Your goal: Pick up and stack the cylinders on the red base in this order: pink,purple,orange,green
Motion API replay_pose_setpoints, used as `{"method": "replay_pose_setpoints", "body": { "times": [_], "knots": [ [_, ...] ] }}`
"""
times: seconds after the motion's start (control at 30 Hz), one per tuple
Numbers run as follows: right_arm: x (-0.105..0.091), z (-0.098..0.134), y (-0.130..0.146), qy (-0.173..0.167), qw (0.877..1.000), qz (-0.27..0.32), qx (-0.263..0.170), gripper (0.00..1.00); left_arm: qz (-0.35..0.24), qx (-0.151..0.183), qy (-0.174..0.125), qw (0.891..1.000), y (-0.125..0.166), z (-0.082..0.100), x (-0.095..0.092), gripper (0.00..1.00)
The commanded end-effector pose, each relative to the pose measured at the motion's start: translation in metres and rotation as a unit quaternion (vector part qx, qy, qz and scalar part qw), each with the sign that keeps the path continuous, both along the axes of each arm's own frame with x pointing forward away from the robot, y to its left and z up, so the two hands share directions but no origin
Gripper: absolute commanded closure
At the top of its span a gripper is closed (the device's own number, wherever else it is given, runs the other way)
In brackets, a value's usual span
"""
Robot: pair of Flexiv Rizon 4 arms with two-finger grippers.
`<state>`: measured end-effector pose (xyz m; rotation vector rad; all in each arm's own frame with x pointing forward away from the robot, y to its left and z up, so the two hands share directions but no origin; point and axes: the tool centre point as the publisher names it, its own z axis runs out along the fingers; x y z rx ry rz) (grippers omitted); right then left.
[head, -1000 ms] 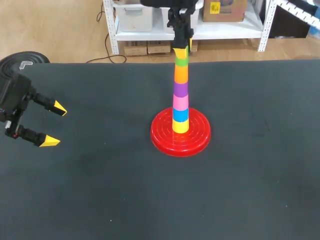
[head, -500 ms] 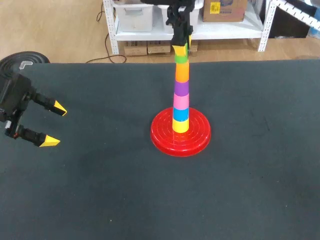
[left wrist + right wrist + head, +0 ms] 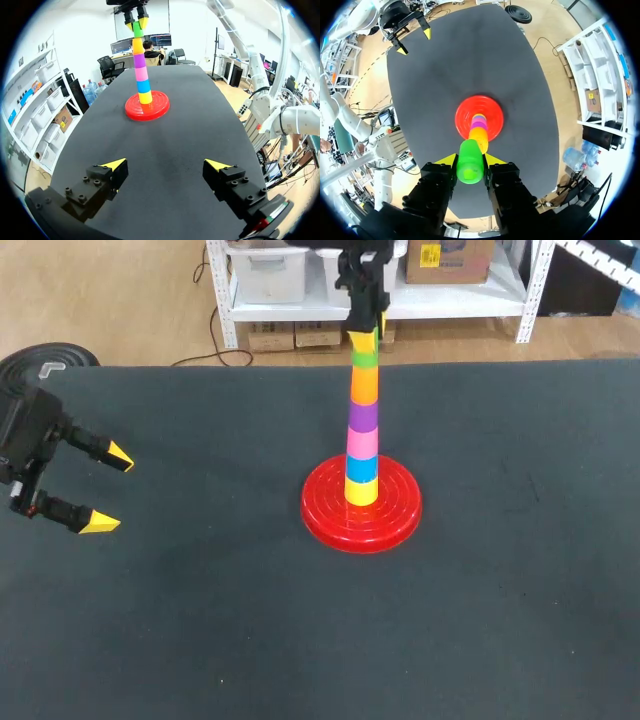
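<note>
Between the black, yellow-tipped fingers was a green cylinder. The stack beyond was banded orange, purple, pink, blue, yellow (each band solid), on a red, concentric-ringed base.

Stack at mid-table
Set on the base; top cylinder clasped by the right gripper above; left gripper placed well left.

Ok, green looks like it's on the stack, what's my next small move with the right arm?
Probably open the jaws and release. The green cylinder looks seated a little to one side on the orange cylinder, with no gap showing, over the red base, and both jaws clamp it.
</note>
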<state>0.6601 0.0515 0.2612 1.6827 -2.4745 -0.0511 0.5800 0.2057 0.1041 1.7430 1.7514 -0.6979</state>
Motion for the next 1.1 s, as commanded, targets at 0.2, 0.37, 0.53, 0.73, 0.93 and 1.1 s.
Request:
{"method": "replay_pose_setpoints", "body": {
  "times": [0.2, 0.37, 0.53, 0.73, 0.93, 1.1],
  "knots": [
    [0.001, -0.01, 0.002, 0.006, 1.0, 0.004, 0.006, 1.0, 0.0, -0.001, -0.002, 1.0, 0.001, -0.001, 0.0, 0.0],
    [-0.001, -0.013, 0.001, 0.005, 1.0, 0.003, 0.004, 1.0, 0.0, -0.001, -0.002, 1.0, 0.001, -0.001, 0.0, 0.0],
    [-0.001, -0.008, -0.003, -0.003, 1.0, -0.003, 0.001, 1.0, 0.0, -0.001, -0.002, 1.0, 0.001, -0.001, 0.0, 0.0],
    [0.0, -0.004, -0.005, -0.009, 1.0, -0.007, -0.002, 1.0, 0.0, -0.001, -0.002, 1.0, 0.001, -0.001, 0.0, 0.0],
    [0.002, -0.005, -0.007, -0.009, 1.0, -0.011, -0.001, 1.0, 0.0, -0.001, -0.002, 1.0, 0.001, -0.001, 0.0, 0.0],
    [0.002, -0.008, -0.006, -0.004, 1.0, -0.009, -0.001, 1.0, 0.0, -0.001, -0.002, 1.0, 0.001, -0.001, 0.0, 0.0]
  ]
}}
